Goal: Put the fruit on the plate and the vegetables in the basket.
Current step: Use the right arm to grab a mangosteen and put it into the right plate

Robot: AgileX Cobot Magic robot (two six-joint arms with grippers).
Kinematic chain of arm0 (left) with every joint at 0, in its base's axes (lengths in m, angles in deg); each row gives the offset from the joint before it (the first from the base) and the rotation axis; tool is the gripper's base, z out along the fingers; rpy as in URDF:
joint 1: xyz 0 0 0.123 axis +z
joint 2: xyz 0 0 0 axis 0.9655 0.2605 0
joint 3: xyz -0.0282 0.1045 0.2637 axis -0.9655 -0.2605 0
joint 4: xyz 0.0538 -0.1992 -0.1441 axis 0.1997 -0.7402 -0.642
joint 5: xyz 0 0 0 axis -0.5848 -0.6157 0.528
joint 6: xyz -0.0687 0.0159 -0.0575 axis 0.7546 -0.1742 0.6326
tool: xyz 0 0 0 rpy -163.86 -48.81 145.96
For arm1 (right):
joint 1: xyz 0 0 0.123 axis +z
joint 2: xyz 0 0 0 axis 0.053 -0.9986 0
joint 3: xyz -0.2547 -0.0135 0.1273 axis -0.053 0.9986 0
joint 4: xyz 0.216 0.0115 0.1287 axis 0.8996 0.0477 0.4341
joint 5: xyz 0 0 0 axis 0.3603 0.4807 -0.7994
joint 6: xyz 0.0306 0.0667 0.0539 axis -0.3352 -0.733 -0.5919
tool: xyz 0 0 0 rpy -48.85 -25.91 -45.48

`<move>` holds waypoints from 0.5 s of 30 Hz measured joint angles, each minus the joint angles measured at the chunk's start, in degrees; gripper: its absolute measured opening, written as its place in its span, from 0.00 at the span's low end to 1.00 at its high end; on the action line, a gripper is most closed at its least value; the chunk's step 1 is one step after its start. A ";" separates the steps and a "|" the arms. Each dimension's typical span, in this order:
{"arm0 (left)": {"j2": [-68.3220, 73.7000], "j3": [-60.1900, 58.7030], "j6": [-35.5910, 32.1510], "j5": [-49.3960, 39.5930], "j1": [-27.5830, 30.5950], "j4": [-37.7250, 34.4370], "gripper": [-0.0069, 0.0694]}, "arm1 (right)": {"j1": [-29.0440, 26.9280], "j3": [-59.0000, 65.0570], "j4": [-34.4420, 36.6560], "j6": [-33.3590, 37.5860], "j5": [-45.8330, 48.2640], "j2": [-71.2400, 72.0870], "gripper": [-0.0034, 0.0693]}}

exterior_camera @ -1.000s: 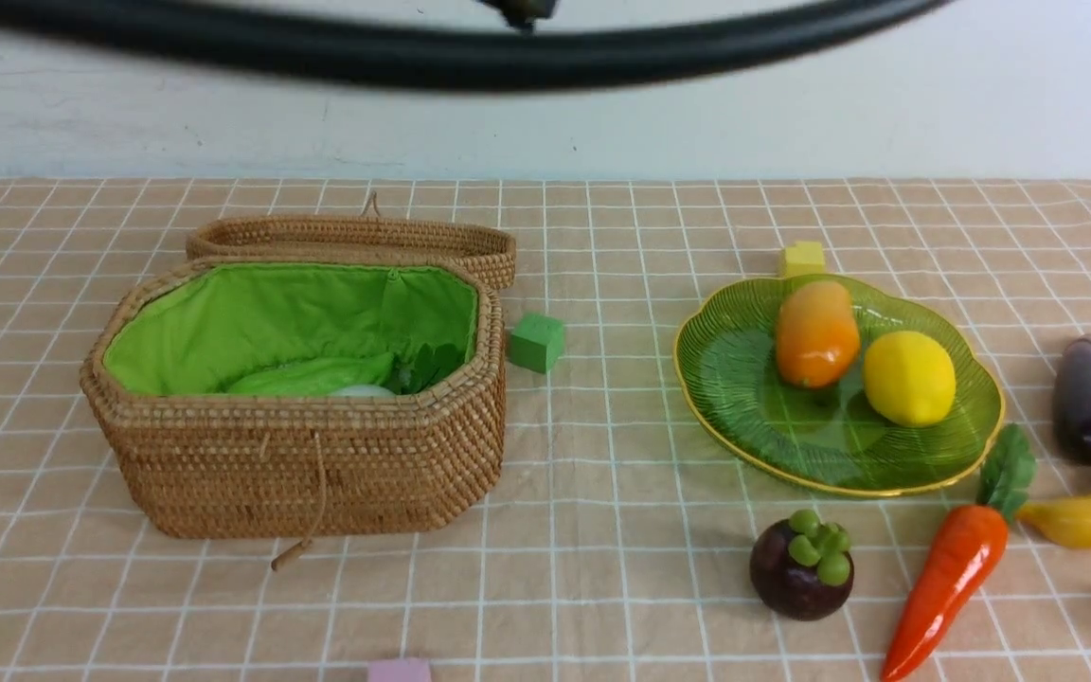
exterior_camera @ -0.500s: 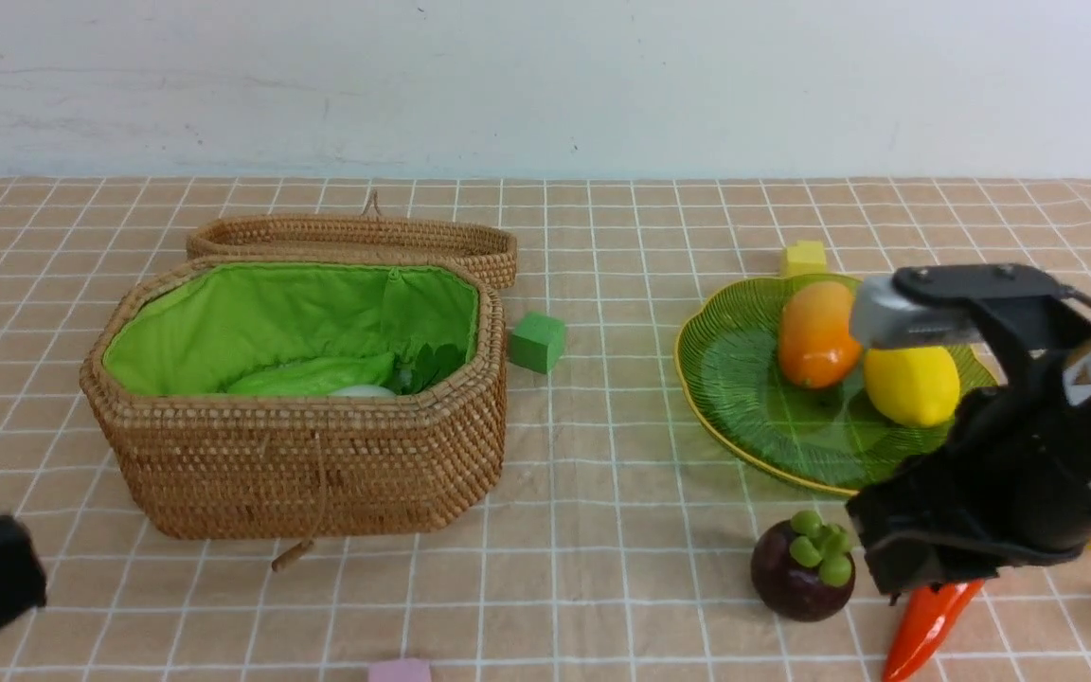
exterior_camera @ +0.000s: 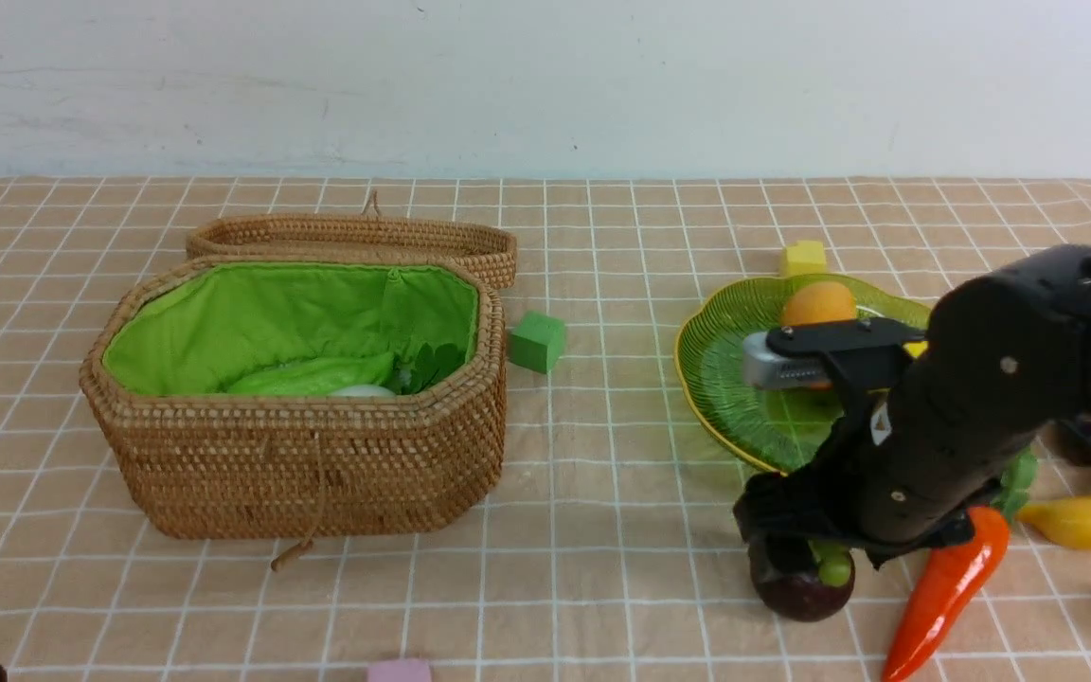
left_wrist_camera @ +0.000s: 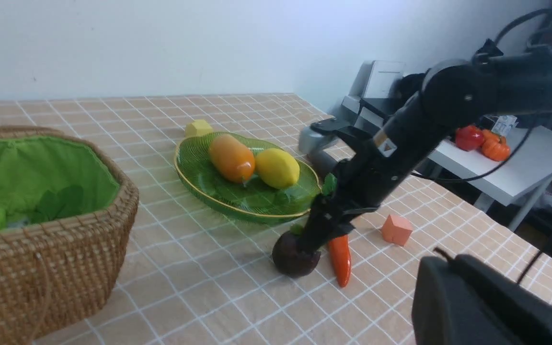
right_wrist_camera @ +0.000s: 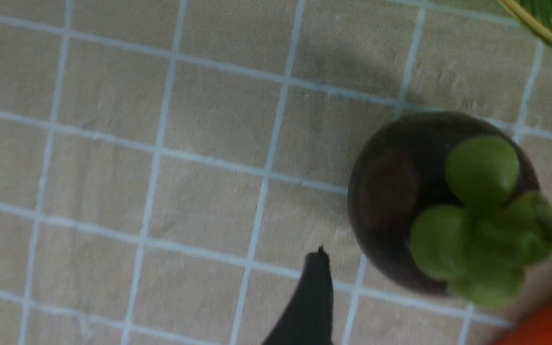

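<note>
Two fruits, the mango [exterior_camera: 818,305] and the lemon [left_wrist_camera: 277,167], already lie on the green plate [exterior_camera: 711,379], while the mangosteen [exterior_camera: 803,595] stands on the checked cloth [exterior_camera: 602,530] just in front of the plate's near rim. The right gripper [exterior_camera: 803,559] is down over the mangosteen with its jaws spread wide. In the right wrist view one dark finger [right_wrist_camera: 312,297] shows beside the fruit, apart from its skin, so nothing is gripped. Just right of the mangosteen lies the carrot [exterior_camera: 943,587], with the banana [exterior_camera: 1090,521] beyond it. The basket [exterior_camera: 318,474] stands open well to the left, the bitter gourd [exterior_camera: 313,376] inside. The left gripper [left_wrist_camera: 472,297], raised at the near left, is closed.
</note>
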State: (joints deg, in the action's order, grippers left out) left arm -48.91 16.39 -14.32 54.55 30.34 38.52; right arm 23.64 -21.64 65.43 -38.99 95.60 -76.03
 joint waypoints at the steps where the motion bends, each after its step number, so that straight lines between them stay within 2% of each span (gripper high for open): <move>1: 0.34 -0.01 0.00 -0.48 0.00 -1.04 0.07 | 0.00 -0.60 -0.24 0.00 -1.10 -2.53 0.98; 7: 0.54 -0.06 0.00 -1.45 0.00 -2.40 0.07 | 0.00 -3.35 -1.35 -0.02 -2.15 -9.02 0.91; 9: 0.54 -0.06 0.00 -1.91 0.00 -2.46 0.07 | 0.00 -3.89 -1.23 -0.07 -2.06 -9.62 0.85; 15: 0.54 -0.06 -0.63 -2.07 0.00 -2.68 0.07 | 0.08 -4.62 3.55 1.61 2.77 -8.82 0.85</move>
State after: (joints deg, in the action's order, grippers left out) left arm -48.37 16.33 -14.95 52.48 30.34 35.83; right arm 23.72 -26.27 68.99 -37.38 98.37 -84.85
